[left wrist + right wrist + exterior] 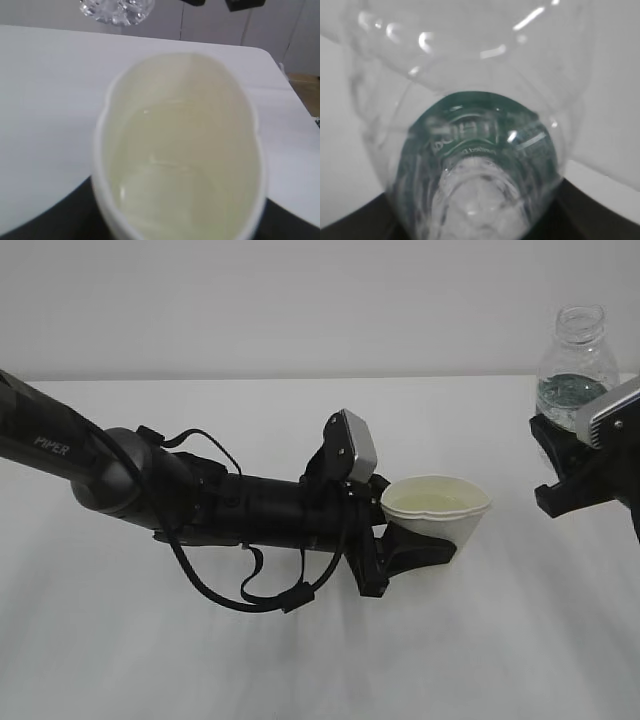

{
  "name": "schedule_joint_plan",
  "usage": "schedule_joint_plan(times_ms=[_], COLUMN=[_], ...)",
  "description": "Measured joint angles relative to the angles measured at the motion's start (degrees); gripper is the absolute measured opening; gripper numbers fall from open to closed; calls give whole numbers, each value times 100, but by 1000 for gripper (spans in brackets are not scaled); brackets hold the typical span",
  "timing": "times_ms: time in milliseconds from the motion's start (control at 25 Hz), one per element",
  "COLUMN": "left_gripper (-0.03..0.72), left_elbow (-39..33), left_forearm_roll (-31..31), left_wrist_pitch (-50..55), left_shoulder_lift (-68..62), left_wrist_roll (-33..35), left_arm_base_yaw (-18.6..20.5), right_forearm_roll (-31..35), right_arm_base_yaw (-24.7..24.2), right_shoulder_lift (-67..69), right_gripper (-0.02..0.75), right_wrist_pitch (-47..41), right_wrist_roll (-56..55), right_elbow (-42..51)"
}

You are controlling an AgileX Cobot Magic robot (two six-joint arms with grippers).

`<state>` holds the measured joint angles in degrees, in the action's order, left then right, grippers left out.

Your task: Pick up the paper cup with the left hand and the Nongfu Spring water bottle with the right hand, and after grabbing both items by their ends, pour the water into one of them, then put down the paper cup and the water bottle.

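The paper cup (437, 506) hangs above the table, held low on its wall by my left gripper (425, 540), which is shut on it. The cup's rim is squeezed into an oval, and clear liquid lies in its cream inside (180, 150). At the right edge the Nongfu Spring water bottle (575, 365) stands upright and capless, green label showing, with my right gripper (562, 455) shut on its lower end. The right wrist view looks down into the clear bottle (475, 150). The bottle is apart from the cup, to its right and higher.
The white table (300, 660) runs beneath both arms to a pale wall at the back. The left arm's cables (250, 590) loop below its forearm. The table's rounded far corner (265, 55) shows in the left wrist view.
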<state>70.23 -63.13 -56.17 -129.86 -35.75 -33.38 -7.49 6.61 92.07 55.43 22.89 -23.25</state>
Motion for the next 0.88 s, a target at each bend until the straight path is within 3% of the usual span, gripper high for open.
schedule_joint_plan(times_ms=[280,480,880], left_gripper=[394,394,394], left_elbow=[0,0,0], left_forearm_roll=[99,99,113], left_wrist_pitch=[0,0,0], left_shoulder_lift=[0,0,0], left_wrist_roll=[154,274,308], left_arm_base_yaw=[0,0,0], right_forearm_roll=[0,0,0], right_arm_base_yaw=[0,0,0], right_shoulder_lift=[31,594,1431], right_gripper=[405,405,405], right_wrist_pitch=[56,643,821], right_wrist_roll=[-1220,-2036,-2344], right_elbow=[0,0,-61])
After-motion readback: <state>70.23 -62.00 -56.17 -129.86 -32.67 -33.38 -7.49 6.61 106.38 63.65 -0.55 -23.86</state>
